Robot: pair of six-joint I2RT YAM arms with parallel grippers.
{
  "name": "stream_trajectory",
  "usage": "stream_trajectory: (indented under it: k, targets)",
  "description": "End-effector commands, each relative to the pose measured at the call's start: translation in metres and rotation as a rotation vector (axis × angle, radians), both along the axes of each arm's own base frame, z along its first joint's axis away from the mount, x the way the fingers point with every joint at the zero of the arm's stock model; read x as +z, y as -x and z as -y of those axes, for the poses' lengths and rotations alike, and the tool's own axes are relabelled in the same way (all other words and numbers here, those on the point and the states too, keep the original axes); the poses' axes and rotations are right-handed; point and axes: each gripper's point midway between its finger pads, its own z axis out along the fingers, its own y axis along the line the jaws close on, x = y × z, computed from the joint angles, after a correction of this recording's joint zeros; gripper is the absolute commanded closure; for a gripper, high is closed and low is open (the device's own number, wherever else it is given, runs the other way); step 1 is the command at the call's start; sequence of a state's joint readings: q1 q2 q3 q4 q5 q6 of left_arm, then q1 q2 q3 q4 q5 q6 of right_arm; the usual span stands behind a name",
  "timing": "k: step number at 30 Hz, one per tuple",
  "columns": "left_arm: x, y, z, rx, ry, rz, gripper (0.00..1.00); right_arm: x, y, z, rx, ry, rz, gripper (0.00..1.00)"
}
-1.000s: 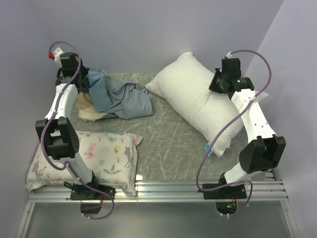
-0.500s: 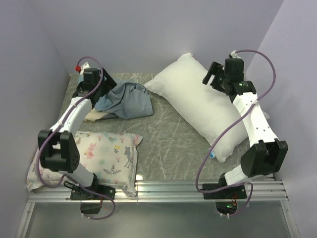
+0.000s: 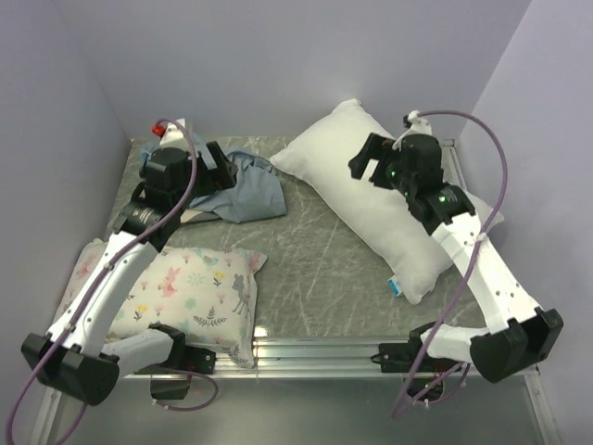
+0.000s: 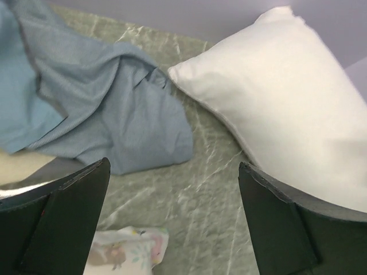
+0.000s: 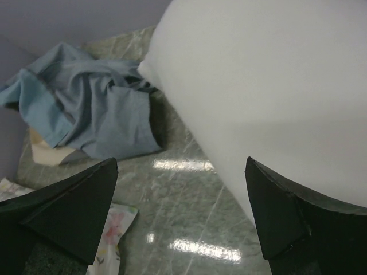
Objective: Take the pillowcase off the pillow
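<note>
The grey-blue pillowcase (image 3: 248,193) lies crumpled in a heap at the back left of the table, a bit of its cream side showing beneath. It is apart from the plump white pillow (image 3: 326,159), which lies diagonally at the back right with a small blue tag (image 3: 396,286) at its near seam. My left gripper (image 3: 220,167) hangs open over the heap's near edge, nothing between its fingers (image 4: 74,212). My right gripper (image 3: 364,158) hovers open above the pillow's upper half, also empty. Both wrist views show the pillowcase (image 4: 114,109) (image 5: 97,109) and the pillow (image 4: 275,86) (image 5: 258,74).
A smaller floral-and-animal print pillow (image 3: 199,287) lies at the front left beside the left arm's base. Lilac walls close in the back and both sides. The grey marbled table (image 3: 315,241) shows between the two pillows, with a metal rail (image 3: 324,352) along the near edge.
Both grippers have opened. The left arm swung from the back-left corner toward the right and forward, leaving the pillowcase heaped. The right arm moved left over the pillow.
</note>
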State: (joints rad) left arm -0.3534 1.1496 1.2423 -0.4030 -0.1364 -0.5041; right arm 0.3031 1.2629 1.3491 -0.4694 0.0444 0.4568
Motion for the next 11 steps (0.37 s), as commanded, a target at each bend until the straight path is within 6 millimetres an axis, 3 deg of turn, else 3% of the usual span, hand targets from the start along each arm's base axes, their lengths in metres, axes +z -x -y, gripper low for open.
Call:
stream_trajectory:
  k: [1,2,3,5,11]
  targets:
    - [-0.021,0.019,-0.018,0.027,-0.074,-0.02,0.01,0.015,0.02,-0.018,0.031,-0.033,0.094,0.01]
    - [-0.012,0.027,-0.021,0.029,-0.057,0.015,0.01,-0.001,0.026,-0.019,0.037,-0.033,0.07,0.01]
    - [-0.01,0.029,-0.021,0.029,-0.045,0.035,0.01,0.007,0.034,-0.018,0.042,-0.053,0.108,0.01]
    - [-0.014,0.036,-0.021,0.021,-0.033,0.039,0.0,-0.01,0.042,-0.015,0.036,-0.048,0.089,0.01]
    - [-0.022,0.04,-0.018,0.004,-0.012,0.033,0.01,-0.017,0.055,0.002,-0.013,-0.017,0.091,0.0]
